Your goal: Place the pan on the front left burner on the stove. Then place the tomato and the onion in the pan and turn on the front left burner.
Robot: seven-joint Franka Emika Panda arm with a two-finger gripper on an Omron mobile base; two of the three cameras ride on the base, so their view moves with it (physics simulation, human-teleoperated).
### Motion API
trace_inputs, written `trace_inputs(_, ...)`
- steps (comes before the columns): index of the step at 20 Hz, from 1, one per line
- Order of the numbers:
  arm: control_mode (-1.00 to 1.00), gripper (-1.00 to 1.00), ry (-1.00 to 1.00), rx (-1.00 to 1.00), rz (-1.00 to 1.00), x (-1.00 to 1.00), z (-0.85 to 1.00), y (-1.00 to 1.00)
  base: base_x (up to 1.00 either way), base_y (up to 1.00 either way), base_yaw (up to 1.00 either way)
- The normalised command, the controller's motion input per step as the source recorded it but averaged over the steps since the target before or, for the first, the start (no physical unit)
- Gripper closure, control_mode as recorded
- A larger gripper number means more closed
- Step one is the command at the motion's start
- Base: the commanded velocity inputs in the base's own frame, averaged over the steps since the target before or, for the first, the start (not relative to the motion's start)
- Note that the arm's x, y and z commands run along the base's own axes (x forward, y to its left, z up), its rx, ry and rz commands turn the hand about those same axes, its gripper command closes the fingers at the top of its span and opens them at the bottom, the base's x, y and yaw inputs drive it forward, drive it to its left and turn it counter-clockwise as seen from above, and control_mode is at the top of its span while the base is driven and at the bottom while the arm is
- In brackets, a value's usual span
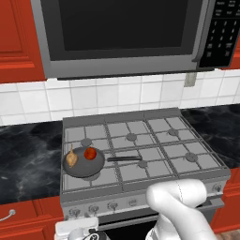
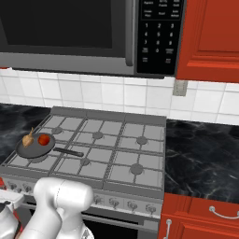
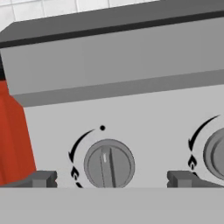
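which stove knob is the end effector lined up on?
The leftmost knob, by the red cabinet side. In the hand view it sits centred between the open end effector fingertips; the next knob lies outside the right fingertip.

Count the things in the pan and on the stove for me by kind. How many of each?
pan: 1
tomato: 1
onion: 1
Total: 3, with the tomato and onion both inside the pan, which sits on the stove.
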Motion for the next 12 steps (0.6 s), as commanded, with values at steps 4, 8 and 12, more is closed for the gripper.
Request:
trace_inputs(4, -1.0, -1.0, 0.0, 0.0, 0.0, 0.08, 0.0, 0.13, 0.0, 0.0, 0.0)
trace_inputs(8, -1.0, -1.0, 0.0, 0.0, 0.0, 0.04, 0.0, 0.06, 0.0, 0.0, 0.0)
trace_inputs(12, -1.0, -1.0, 0.0, 0.0, 0.0, 0.02, 0.0, 0.0, 0.0, 0.0, 0.0)
